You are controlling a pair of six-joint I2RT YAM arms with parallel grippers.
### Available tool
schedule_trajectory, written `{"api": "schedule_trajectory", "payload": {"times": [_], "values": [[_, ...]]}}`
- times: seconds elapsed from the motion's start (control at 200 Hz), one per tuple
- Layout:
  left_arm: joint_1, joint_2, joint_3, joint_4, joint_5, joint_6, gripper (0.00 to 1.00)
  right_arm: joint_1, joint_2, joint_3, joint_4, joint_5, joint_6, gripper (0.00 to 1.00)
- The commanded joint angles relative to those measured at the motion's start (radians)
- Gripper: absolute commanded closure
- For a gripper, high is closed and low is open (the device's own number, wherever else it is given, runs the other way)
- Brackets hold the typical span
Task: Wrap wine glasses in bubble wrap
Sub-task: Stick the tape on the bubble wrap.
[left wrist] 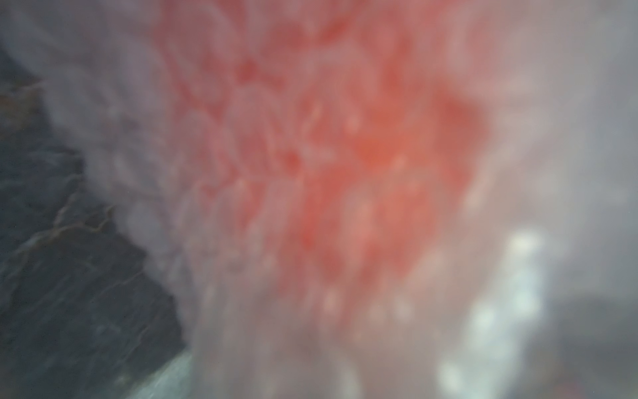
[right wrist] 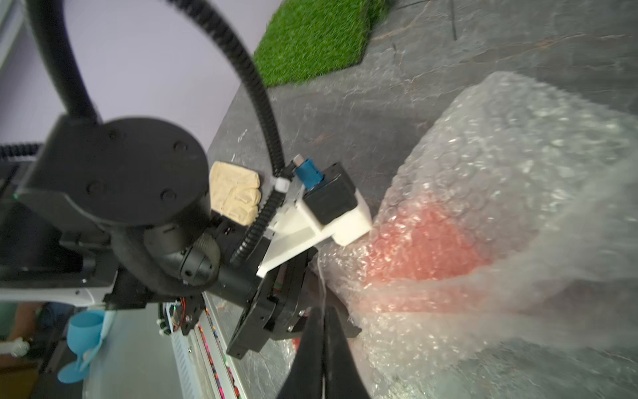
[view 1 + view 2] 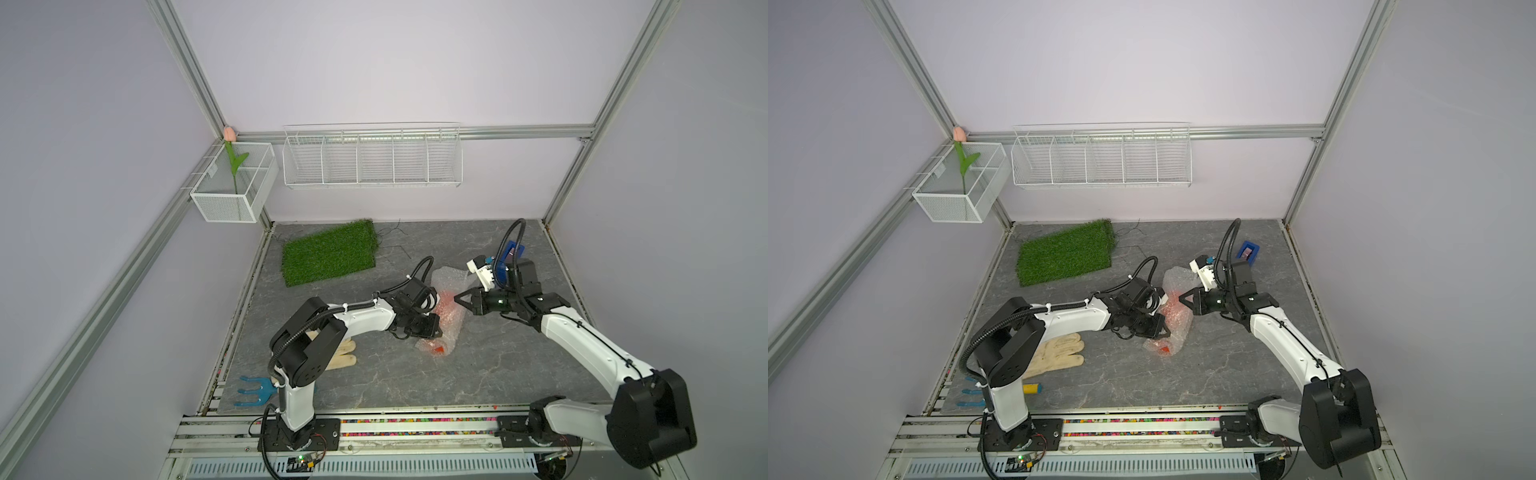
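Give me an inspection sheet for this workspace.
Surface: grey marbled tabletop.
Job's things: goblet lying inside rolled bubble wrap, one red end showing.
Clutter: grass mat, glove, blue hand rake, small blue box.
Grippers: right gripper shut on the bubble wrap's edge; left gripper shut, tips at the wrap.
Cables: black conduit looped over each wrist.
Surroundings: wall-hung wire rack, mesh basket holding tulip.

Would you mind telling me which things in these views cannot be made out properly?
- wine glass: mostly a red blur through the bubble wrap in both top views; its shape unclear.
- Left wrist view: mostly blurred, wrap against the lens.
- left gripper: what it pinches is hidden by its own body.
- blue box: too small to identify in both top views.
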Motion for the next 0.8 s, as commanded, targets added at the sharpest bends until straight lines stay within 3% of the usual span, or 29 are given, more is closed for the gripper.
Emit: {"api": "schedule_trajectory", "payload": {"times": [0.0,0.795], "values": [[-0.003,0.047,-0.018,-0.052,-0.013,0.055,0.98,0.040,-0.032,-0.050,-0.050,0.051,-0.123,0.93],[-0.003,0.047,-0.018,-0.045,0.103,0.090,1.00,0.058,0.165,-0.056,0.170,0.125,-0.258,0.93]]}}
